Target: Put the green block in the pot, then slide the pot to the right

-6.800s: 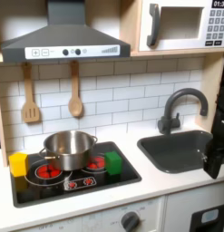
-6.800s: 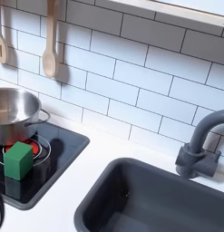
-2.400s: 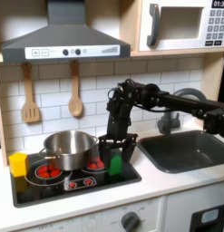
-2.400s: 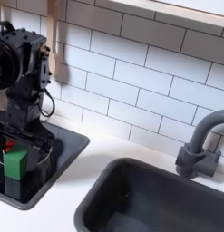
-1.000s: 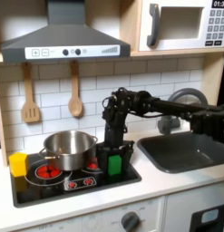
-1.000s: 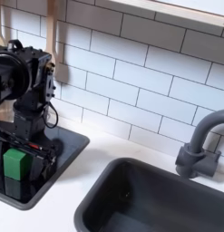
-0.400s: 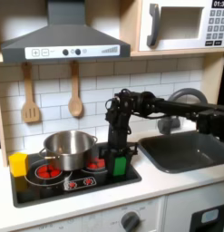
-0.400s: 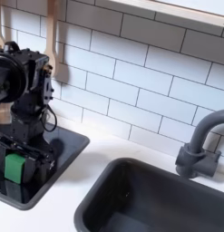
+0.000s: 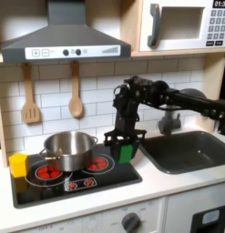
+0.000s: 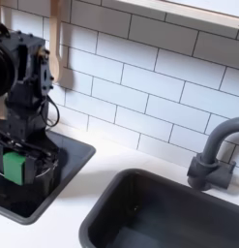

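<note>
My gripper (image 9: pixel 126 147) hangs from the arm that reaches in from the first exterior view's right, and it is shut on the green block (image 9: pixel 127 152). The block is held a little above the right end of the black stovetop (image 9: pixel 50 186). The silver pot (image 9: pixel 70 147) stands at the stovetop's back, between the two burners, to the left of the gripper and apart from it. In the second exterior view the gripper (image 10: pixel 18 166) is at the left edge with the green block (image 10: pixel 12 167) between its fingers, over the stovetop (image 10: pixel 68 172).
A yellow cube (image 9: pixel 18 165) sits at the stovetop's left end. A dark sink (image 9: pixel 189 150) with a faucet (image 9: pixel 182 105) lies to the right. Two wooden utensils (image 9: pixel 76 98) hang on the tiled wall under the hood.
The gripper, shut on the green block, has risen off the stovetop and shifted slightly to the first exterior view's right. The pot has not moved.
</note>
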Robot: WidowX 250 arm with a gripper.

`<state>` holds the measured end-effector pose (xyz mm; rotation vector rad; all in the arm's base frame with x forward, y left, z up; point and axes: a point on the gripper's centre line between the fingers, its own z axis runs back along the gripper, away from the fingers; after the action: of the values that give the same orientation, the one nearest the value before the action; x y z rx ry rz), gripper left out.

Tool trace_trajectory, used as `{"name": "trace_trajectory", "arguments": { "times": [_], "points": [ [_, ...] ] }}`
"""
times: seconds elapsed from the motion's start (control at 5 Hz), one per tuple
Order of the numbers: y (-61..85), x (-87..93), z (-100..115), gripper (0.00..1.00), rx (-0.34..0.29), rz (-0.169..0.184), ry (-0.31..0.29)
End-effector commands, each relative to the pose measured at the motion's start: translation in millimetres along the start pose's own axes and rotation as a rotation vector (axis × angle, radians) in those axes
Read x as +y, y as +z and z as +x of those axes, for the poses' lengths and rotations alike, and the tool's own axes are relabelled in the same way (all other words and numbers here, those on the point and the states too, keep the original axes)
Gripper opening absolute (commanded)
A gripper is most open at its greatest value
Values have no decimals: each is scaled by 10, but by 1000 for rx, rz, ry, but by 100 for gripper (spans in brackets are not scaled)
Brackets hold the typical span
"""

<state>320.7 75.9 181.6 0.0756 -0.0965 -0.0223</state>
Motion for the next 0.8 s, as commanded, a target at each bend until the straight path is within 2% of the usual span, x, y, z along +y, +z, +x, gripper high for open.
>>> {"name": "trace_trajectory", "arguments": {
  "times": [0.0,0.6],
  "points": [
    [353,82,2,0,-99,3,8],
    [575,503,192,0,-237,49,99]
  ]
}}
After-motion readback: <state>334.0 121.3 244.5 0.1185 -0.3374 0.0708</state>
